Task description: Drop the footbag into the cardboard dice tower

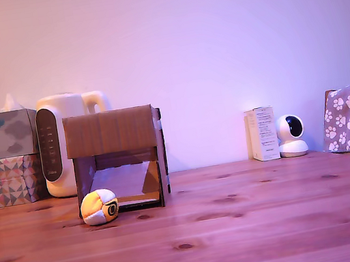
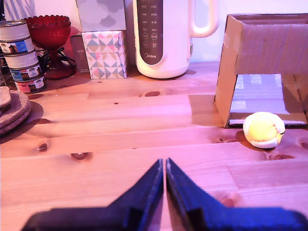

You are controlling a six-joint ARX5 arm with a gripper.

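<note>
In the exterior view, one footbag (image 1: pixel 99 207) lies on the table (image 1: pixel 255 224) at the front corner of the single tower (image 1: pixel 117 159), on the exterior view's left side of its opening, touching or just beside it. Behind stand two tissue boxes (image 1: pixel 14 157), one kettle (image 1: pixel 65 142), one white carton (image 1: pixel 263 133) and one small camera (image 1: pixel 292 135). No arm shows here.

In the wrist view, the gripper (image 2: pixel 165 166) hovers over bare wood, its fingers pressed together and empty, well apart from the footbag. To grasp well, it should probably spread wide first, come down centred over the soft ball, and keep clear of the tower's wall. Five stacked cans (image 2: pixel 20 55) and one red glass dish (image 2: pixel 48 36) sit beyond.
</note>
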